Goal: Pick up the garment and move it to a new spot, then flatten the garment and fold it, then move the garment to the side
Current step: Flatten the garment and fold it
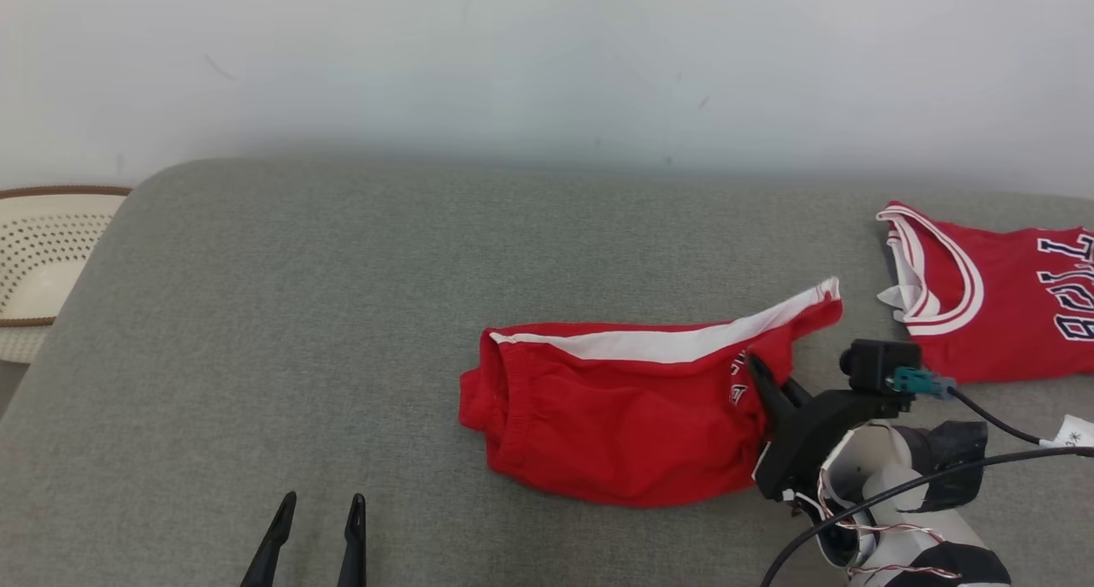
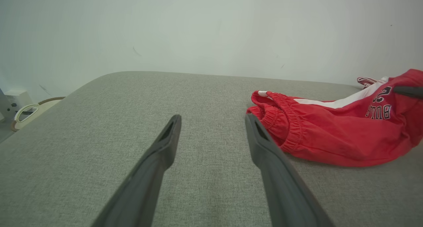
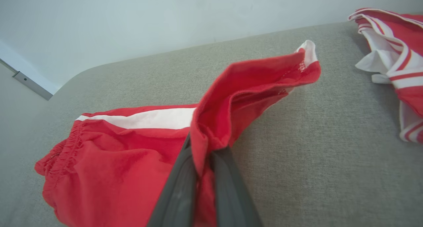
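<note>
On the grey cloth-topped desk (image 1: 256, 314), right of centre, seemingly limp, lightweight red white-striped shorts (image 1: 615, 425) lie rumpled, the right claw (image 1: 759, 373) pinching their hem edge, a sound hold, the left claw (image 1: 322, 501) gaping empty.

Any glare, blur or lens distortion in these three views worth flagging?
Head view: soft even light, no glare. Left wrist view: wide-angle stretch makes the left gripper loom large. Right wrist view: right gripper slightly soft up close, red shorts sharp.
</note>
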